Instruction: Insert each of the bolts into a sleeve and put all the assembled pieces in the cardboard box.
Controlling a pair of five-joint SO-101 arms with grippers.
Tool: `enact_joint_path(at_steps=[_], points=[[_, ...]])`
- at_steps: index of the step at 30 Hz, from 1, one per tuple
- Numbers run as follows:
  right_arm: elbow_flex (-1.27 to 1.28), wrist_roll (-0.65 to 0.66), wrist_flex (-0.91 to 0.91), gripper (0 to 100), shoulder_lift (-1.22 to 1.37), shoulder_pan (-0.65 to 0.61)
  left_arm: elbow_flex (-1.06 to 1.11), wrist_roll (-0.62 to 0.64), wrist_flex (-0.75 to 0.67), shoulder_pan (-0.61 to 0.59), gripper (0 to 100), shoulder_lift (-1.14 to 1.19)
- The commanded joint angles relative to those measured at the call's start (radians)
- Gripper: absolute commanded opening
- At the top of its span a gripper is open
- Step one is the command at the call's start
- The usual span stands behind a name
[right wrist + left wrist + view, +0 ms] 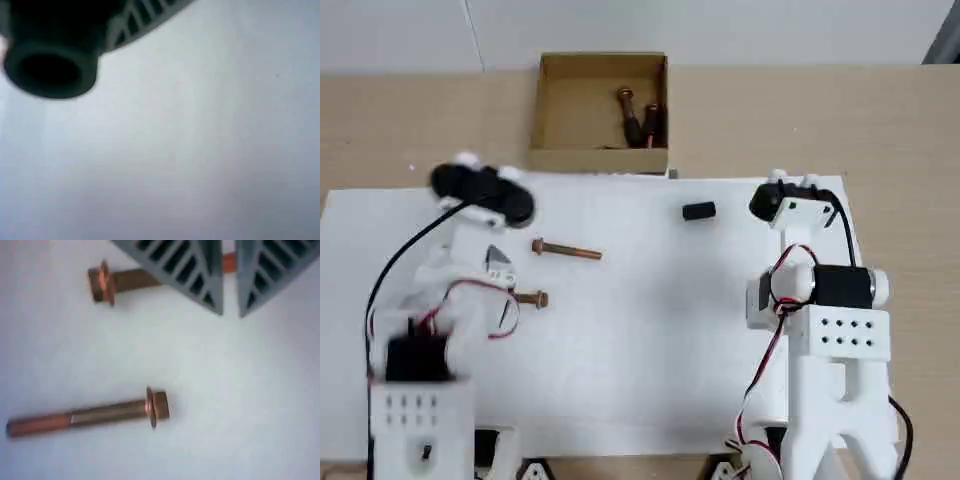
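— White sheet is covering most of the wooden table, and the cardboard box is sitting at its far edge with a couple of assembled pieces already lying inside. What is waiting outside it?

— Two bolts are lying loose by the left arm: the farther bolt, and the nearer bolt, whose shank is running under that arm. A black sleeve is lying on its own, well apart from them and near the right gripper.

— How are they going to handle?

— I'm judging the bolts to be stiff, solid metal, smooth and apt to roll. Pinching across the shank just behind the flanged head is looking safest, since that is leaving the far end free for the sleeve. The sleeve is looking like a short, light, rigid tube, so it is calling for a grip across its outside wall, keeping the bore open.

— And the jaws?

— The left gripper is hovering by the farther bolt, its tips crossing in front of the shank in the wrist view. Its jaws are all but closed, with only a thin slit showing, and they are holding nothing. In the right wrist view the sleeve's open end is facing the camera close by. Whether the right jaws are open, closed or touching it, I'm not able to tell.
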Motion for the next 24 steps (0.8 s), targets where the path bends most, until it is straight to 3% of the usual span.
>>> enact_joint_path(at_steps=[1, 9, 18, 24], points=[[0.025, 0.011, -0.042, 0.3, -0.027, 0.010, -0.065, -0.161, -0.011, -0.009, 0, 0.150], [0.081, 0.011, -0.097, 0.3, -0.027, 0.010, -0.068, -0.514, -0.011, -0.009, 0, 0.310], [0.092, 0.011, -0.101, 0.3, -0.027, 0.012, -0.093, -0.733, -0.009, -0.008, 0, 0.470], [0.094, 0.011, -0.101, 0.3, -0.027, 0.012, -0.326, -0.807, 0.180, -0.002, 0, 0.695]])
